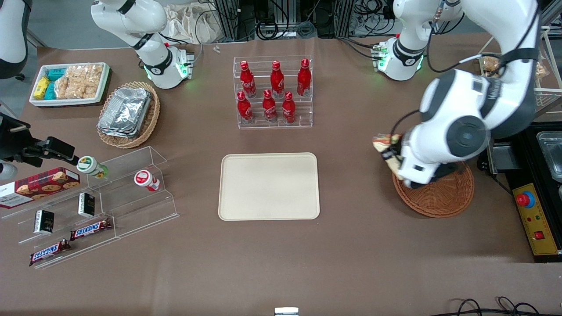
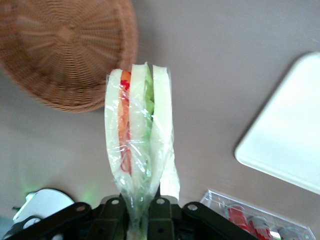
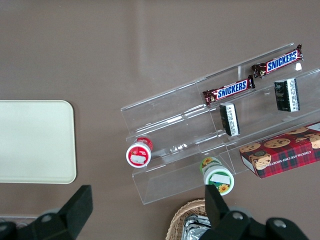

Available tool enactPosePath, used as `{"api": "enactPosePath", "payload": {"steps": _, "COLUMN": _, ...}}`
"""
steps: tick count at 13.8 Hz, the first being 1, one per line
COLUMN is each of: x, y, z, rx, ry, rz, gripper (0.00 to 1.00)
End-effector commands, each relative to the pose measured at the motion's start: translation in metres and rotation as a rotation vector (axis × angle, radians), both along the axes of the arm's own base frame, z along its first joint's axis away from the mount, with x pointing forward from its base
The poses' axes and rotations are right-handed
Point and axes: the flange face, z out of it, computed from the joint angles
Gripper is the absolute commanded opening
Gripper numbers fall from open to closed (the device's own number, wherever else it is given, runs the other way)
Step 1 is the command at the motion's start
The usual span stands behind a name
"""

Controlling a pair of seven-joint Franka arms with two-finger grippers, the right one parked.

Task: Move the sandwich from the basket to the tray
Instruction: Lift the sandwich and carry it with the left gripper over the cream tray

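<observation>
Sandwich [image 2: 137, 135]: we see it pinched in claw [image 2: 141, 212], lifted clear of basket [image 2: 65, 50], ready for carry toward tray [image 2: 287, 135].

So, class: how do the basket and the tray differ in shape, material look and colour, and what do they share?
The basket is round, the tray rectangular with rounded corners. The basket is woven reddish-brown wicker, the tray smooth cream-beige. The gripper, shut on the wrapped sandwich, hangs above the table beside the basket; the tray lies apart. Both are shallow and hold nothing.
</observation>
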Motion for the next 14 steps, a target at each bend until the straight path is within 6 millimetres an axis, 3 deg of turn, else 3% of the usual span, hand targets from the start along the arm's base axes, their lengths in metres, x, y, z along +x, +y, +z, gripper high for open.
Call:
{"api": "enactPosePath", "payload": {"steps": 1, "x": -0.009, "y": -0.078, "z": -0.014, "rx": -0.054, "ry": -0.071, "rz": -0.117, "gripper": 0.00}}
{"api": "enactPosePath", "payload": {"steps": 2, "x": -0.015, "y": -0.107, "z": -0.035, "rx": -0.054, "ry": -0.082, "rz": -0.139, "gripper": 0.00}}
{"api": "enactPosePath", "payload": {"steps": 3, "x": -0.009, "y": -0.122, "z": -0.052, "rx": -0.075, "ry": -0.114, "rz": -0.151, "gripper": 0.00}}
{"api": "enactPosePath", "payload": {"steps": 6, "x": 0.004, "y": -0.139, "z": -0.084, "rx": -0.145, "ry": -0.174, "rz": -0.149, "gripper": 0.00}}
{"api": "enactPosePath", "payload": {"steps": 8, "x": -0.006, "y": -0.190, "z": -0.112, "rx": -0.177, "ry": -0.188, "rz": -0.223, "gripper": 0.00}}
{"api": "enactPosePath", "payload": {"steps": 10, "x": -0.001, "y": -0.200, "z": -0.150, "rx": -0.124, "ry": -0.206, "rz": -0.272, "gripper": 0.00}}
{"api": "enactPosePath", "payload": {"steps": 12, "x": -0.001, "y": -0.208, "z": -0.173, "rx": -0.145, "ry": -0.225, "rz": -0.277, "gripper": 0.08}}
{"api": "enactPosePath", "payload": {"steps": 14, "x": -0.002, "y": -0.207, "z": -0.195, "rx": -0.140, "ry": -0.205, "rz": -0.303, "gripper": 0.37}}
